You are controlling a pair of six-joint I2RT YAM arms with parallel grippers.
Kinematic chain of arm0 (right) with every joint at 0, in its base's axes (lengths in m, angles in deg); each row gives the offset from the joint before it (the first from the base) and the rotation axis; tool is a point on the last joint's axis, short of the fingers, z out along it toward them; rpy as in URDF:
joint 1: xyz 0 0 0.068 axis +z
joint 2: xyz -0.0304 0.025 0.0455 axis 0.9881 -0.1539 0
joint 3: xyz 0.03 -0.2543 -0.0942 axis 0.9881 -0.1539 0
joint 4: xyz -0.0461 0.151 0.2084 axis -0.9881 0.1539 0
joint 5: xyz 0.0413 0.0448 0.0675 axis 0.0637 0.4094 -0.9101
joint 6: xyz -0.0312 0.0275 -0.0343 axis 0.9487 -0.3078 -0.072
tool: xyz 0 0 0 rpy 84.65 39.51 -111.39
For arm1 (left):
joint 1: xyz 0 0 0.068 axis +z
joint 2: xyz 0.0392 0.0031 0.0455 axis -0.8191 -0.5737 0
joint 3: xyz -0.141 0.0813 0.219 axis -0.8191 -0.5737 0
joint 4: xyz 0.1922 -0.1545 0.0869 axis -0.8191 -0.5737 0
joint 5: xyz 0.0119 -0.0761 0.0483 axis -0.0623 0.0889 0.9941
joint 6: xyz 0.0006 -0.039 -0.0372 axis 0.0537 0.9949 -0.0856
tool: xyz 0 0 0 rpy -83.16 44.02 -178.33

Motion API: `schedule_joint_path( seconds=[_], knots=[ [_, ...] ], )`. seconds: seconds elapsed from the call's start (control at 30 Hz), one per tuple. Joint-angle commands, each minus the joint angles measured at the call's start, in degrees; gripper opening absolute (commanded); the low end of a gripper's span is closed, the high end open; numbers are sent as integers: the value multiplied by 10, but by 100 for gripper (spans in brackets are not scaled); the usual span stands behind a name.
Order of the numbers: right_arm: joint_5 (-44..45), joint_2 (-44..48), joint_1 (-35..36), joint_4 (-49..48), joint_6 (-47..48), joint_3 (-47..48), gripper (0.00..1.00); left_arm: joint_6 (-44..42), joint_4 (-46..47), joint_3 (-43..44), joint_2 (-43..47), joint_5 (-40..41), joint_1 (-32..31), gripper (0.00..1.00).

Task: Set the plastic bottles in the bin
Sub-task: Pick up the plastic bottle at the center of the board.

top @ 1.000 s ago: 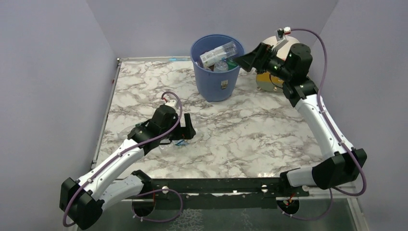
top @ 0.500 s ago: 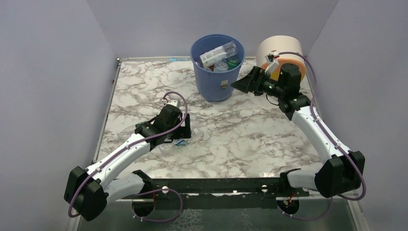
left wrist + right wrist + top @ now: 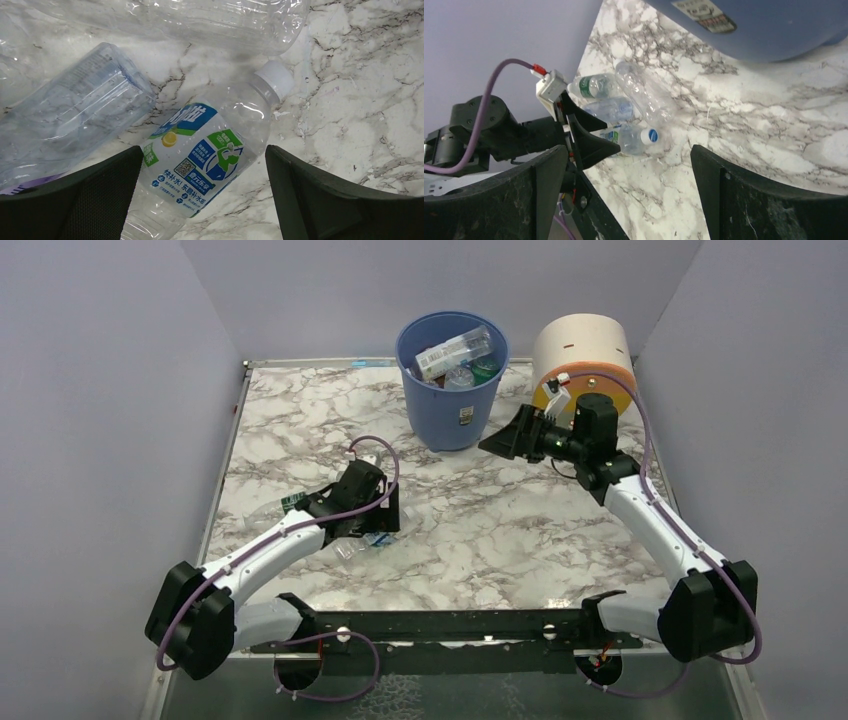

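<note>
Plastic bottles (image 3: 644, 102) lie on the near-left bench (image 3: 520, 510); more fill the bin (image 3: 450, 415).
Left fingers (image 3: 95, 195) spread wide either side of a white-capped bottle (image 3: 205, 165); right fingers (image 3: 754, 200) wide open, empty, beside the bin.

The left arm (image 3: 270, 550) reaches from its base at the near left forward and to the right, lying low. Its wrist is bent so the left gripper (image 3: 385, 520) points downward, jaws spread wide. The right arm (image 3: 650, 520) climbs from the near right toward the far middle. The right gripper (image 3: 503, 437) points left, roughly level, jaws wide apart and holding nothing.
</note>
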Motion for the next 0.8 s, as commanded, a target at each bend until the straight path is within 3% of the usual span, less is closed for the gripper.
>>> schedule_joint_path(
  seconds=[0.0, 0.4, 0.77],
  knots=[
    [-28, 15, 5, 5, 16, -33, 96, 10, 24, -14, 1, -46, 1, 99],
    [-32, 48, 6, 23, 29, -90, 96, 38, 49, -19, 2, -85, -22, 99],
    [-40, 62, 6, 26, 31, -114, 96, 69, 59, -29, -22, -55, -73, 99]
  ],
)
